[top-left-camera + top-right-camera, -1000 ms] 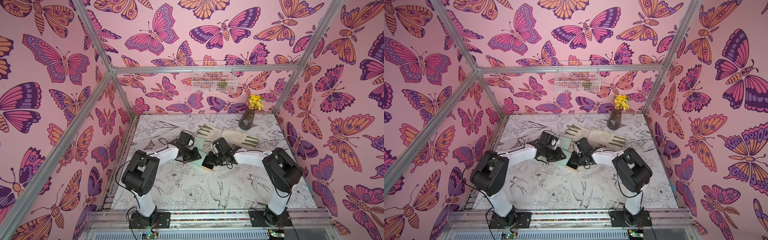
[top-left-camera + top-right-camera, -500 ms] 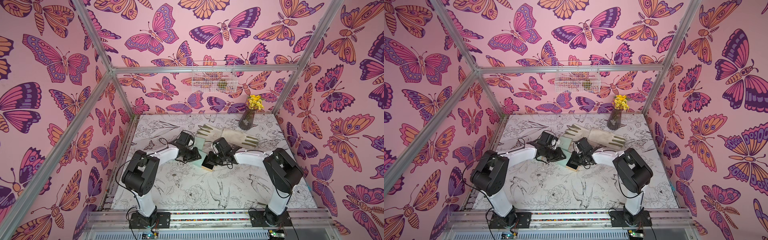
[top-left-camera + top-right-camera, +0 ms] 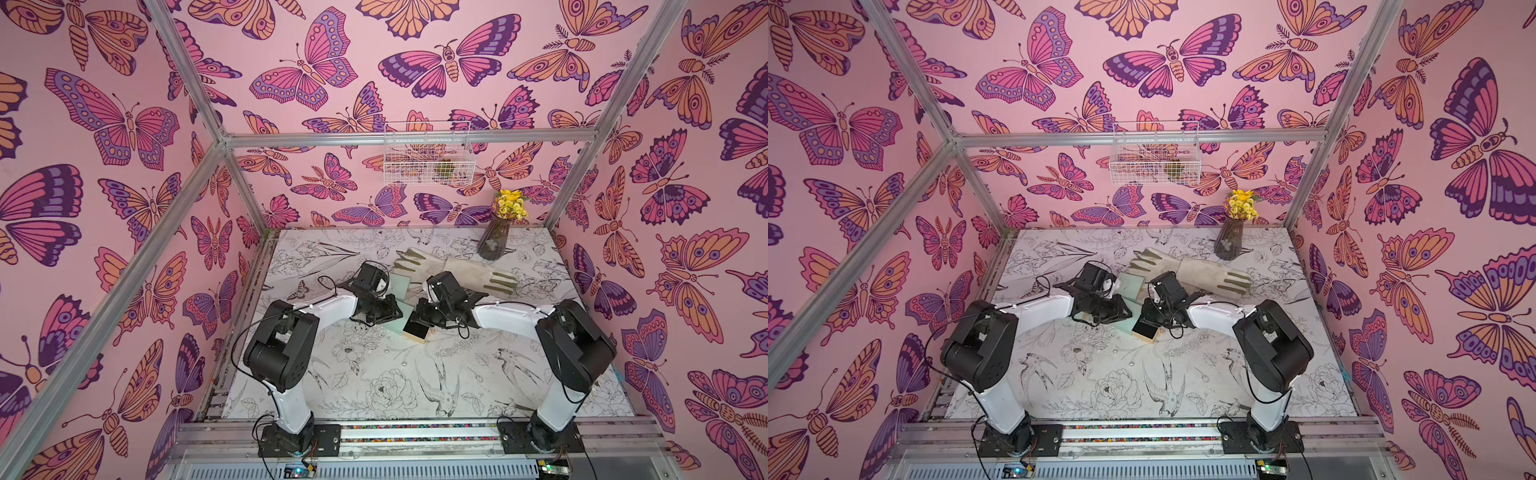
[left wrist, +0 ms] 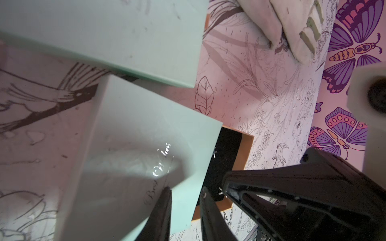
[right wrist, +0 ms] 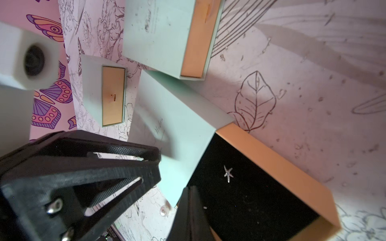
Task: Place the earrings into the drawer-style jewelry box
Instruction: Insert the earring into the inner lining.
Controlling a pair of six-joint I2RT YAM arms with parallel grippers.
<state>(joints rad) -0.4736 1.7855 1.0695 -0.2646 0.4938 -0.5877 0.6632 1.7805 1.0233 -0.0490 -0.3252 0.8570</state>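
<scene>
Hovering Shut Over the Open Drawer

Pressed together, the fingers of the right gripper (image 5: 190, 192) hang over the drawer's black lining, close to the sleeve's mouth. A pale speck shows at the tips, too small to say whether an earring is pinched there. The left gripper (image 4: 184, 194) is narrowed onto the mint sleeve (image 4: 146, 135) of the jewelry box, with the sleeve's edge between its fingers, steadying it.

The drawer (image 5: 275, 160) stands pulled out to the near right of the sleeve. A star earring (image 5: 228, 173) lies on its lining. A pearl earring (image 5: 164, 210) rests on the table (image 3: 374, 386), just beside the sleeve and outside the drawer. Farther out are two closed mint boxes (image 5: 163, 31), a glove (image 3: 457, 270) and a vase (image 3: 494, 243).

The filling step looks partly done: one piece is in, and the pearl is not yet. The next move likely calls for the right arm to rise clear of the drawer wall. It would then reach the small, roll-prone pearl with opened fingers, while the left grip keeps the box from sliding.
</scene>
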